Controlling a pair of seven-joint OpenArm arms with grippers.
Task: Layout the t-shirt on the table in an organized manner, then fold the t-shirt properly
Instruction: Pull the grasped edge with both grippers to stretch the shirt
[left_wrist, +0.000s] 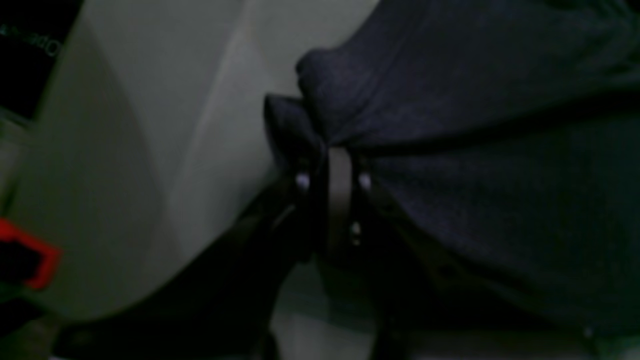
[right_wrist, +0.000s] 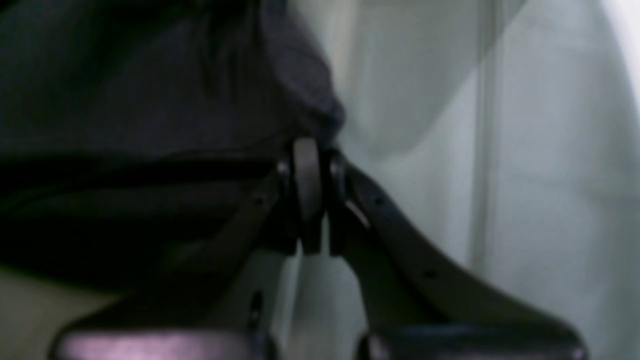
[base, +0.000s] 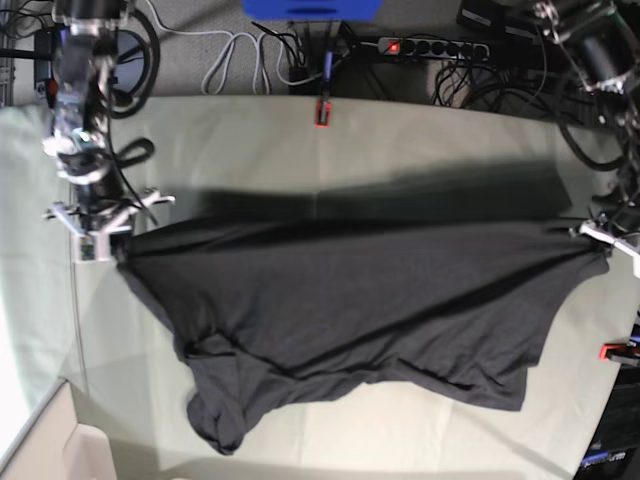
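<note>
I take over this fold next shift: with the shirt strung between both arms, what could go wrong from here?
1. The left gripper and right gripper each pinch only a small edge bunch of the dark charcoal knit t-shirt, so it may slip.
2. A bunched lower corner might fold under when it is laid on the pale grey-green table.
</note>
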